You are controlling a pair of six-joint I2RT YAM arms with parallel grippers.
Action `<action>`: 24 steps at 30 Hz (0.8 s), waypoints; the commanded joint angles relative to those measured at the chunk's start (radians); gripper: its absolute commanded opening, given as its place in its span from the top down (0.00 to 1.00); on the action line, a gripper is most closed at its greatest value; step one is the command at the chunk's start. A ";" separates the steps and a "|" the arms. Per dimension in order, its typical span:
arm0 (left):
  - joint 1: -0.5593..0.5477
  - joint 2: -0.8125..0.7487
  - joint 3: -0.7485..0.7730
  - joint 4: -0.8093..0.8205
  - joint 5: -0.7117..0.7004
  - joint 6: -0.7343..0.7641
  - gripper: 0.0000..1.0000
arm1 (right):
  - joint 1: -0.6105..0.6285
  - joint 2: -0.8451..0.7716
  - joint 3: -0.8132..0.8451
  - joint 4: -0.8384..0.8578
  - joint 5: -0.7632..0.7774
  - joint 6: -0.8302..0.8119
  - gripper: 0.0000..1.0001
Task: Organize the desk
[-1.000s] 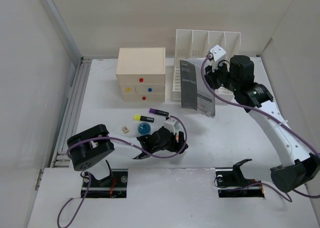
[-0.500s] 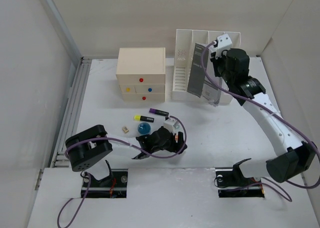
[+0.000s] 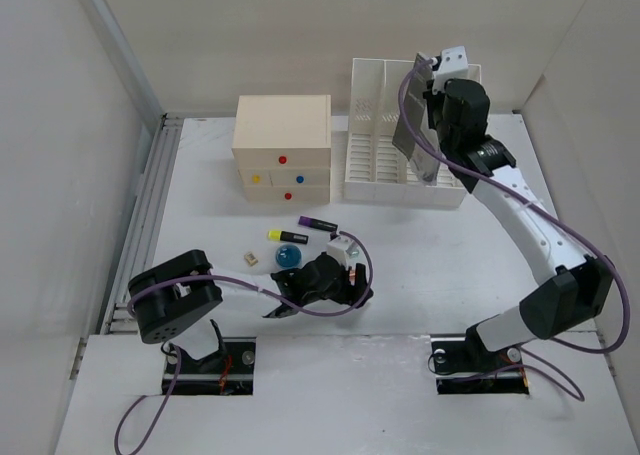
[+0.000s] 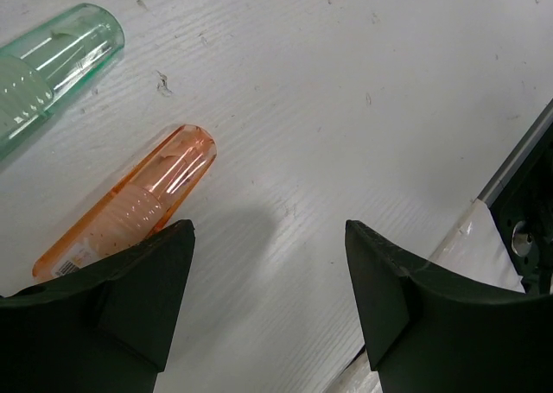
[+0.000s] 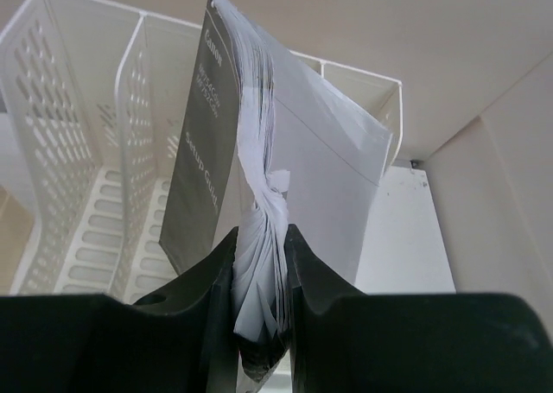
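Observation:
The white desk (image 3: 470, 255) carries everything. My right gripper (image 3: 432, 105) is shut on a grey-covered booklet (image 3: 412, 125), held edge-up over the white file rack (image 3: 375, 165) at the back. In the right wrist view the booklet (image 5: 220, 151) is pinched between my fingers (image 5: 207, 281), above the rack's slots (image 5: 95, 160). My left gripper (image 3: 300, 300) is open and low over the desk near the front. In the left wrist view an orange capped marker (image 4: 130, 203) lies by my left finger (image 4: 112, 298) and a green one (image 4: 52, 65) lies further off.
A cream drawer box (image 3: 282, 147) with coloured knobs stands left of the rack. A purple marker (image 3: 318, 222), a yellow marker (image 3: 285, 236), a blue ball (image 3: 289, 257) and a small eraser (image 3: 251, 258) lie on the desk. A grey rail (image 3: 140, 225) runs along the left edge.
My right arm has carried the booklet back and up over the file rack, turning it edge-up. The left arm has hardly moved.

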 commanded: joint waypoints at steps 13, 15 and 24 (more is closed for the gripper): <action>0.005 -0.016 -0.021 -0.154 -0.003 0.017 0.31 | 0.209 0.287 0.247 0.286 0.442 0.083 1.00; 0.005 -0.025 -0.021 -0.154 -0.003 0.017 0.31 | 0.221 0.310 0.247 0.295 0.443 0.083 1.00; 0.005 -0.034 -0.049 -0.154 -0.014 0.007 0.31 | 0.258 0.338 0.198 0.308 0.412 0.157 1.00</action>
